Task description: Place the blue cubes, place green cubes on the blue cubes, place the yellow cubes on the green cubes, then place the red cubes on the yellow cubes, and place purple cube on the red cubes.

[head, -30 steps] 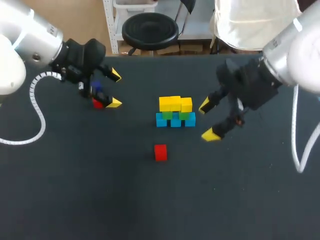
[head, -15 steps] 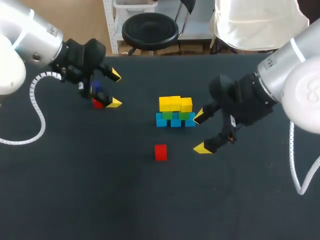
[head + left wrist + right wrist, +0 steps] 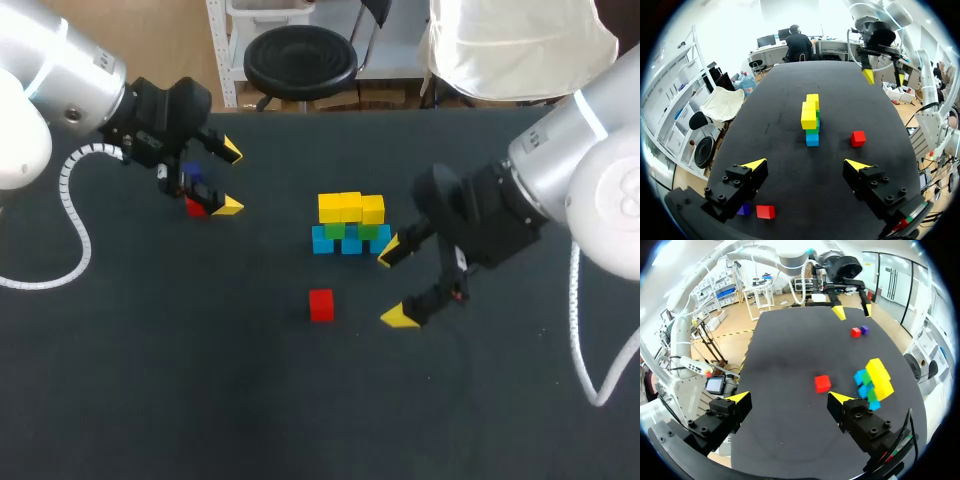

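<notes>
Mid-table stands the stack: blue cubes (image 3: 350, 242) at the base, green cubes (image 3: 345, 230) on them, yellow cubes (image 3: 350, 207) on top. A loose red cube (image 3: 320, 305) lies in front of it. My right gripper (image 3: 394, 283) hangs open just right of that cube, which in the right wrist view lies a little ahead of the fingers as red cube (image 3: 822, 383), with the stack (image 3: 872, 382) beside it. At the far left my left gripper (image 3: 229, 178) is open above a second red cube (image 3: 196, 207) and a purple cube (image 3: 744, 209), which lie under its finger.
The black table (image 3: 200, 380) has open room along the front and at both sides of the stack. From the left wrist view the stack (image 3: 811, 120) and the loose red cube (image 3: 857, 138) lie well ahead of the left gripper (image 3: 806, 165).
My right gripper has moved left and toward the table's front, from beside the stack to just right of the loose red cube. The left arm has kept still.
</notes>
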